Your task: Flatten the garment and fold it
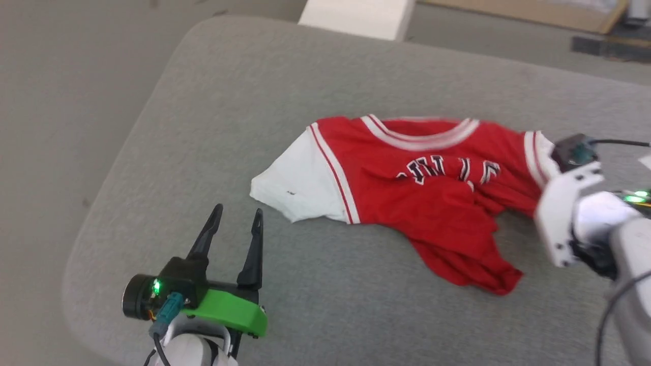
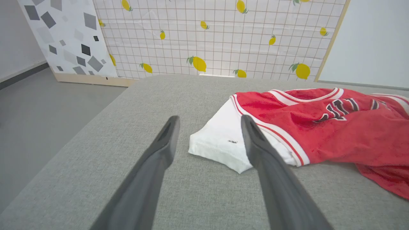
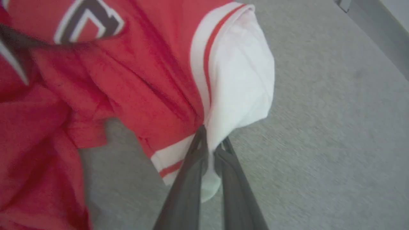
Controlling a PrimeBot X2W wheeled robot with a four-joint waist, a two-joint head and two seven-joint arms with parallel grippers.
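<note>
Grey cushion [image 1: 254, 76], lemon panel [image 2: 217, 38] behind, R pincer [image 3: 213, 136] nipping jersey [image 1: 437, 203]

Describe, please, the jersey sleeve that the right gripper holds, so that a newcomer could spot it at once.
On the grey padded surface lies a crumpled red garment with a white sleeve at each end. The one meant is the right sleeve, pinched by the right gripper. Unlike the left sleeve, lying flat and free before the open left gripper, it is bunched up.
</note>
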